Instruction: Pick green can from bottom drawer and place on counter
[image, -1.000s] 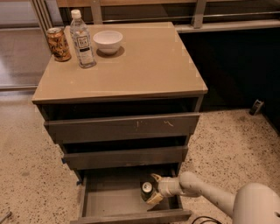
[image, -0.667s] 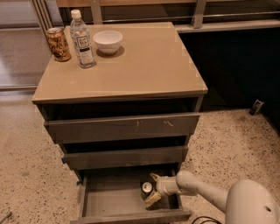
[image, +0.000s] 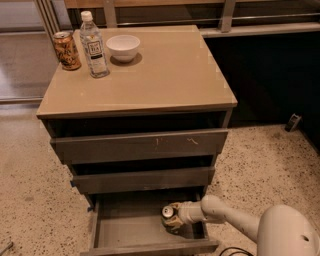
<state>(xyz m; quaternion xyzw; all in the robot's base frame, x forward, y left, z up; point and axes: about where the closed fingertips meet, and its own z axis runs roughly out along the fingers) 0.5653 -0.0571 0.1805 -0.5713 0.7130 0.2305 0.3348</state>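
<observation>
green can (image: 168, 211): one, in bottom drawer (image: 125, 232), gripper (image: 171, 221) fingers closing around it; counter (image: 170, 75): one bottle (image: 93, 46), one bowl (image: 123, 47), one brown can (image: 66, 50).

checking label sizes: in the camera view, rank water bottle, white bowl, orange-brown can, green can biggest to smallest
1. water bottle
2. white bowl and orange-brown can: too alike to rank
3. green can, partly hidden by the gripper in the bottom drawer

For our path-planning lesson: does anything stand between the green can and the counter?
Yes. The gripper is at the green can in the bottom drawer; the two upper drawers, pulled partly out, jut between it and the counter.
</observation>
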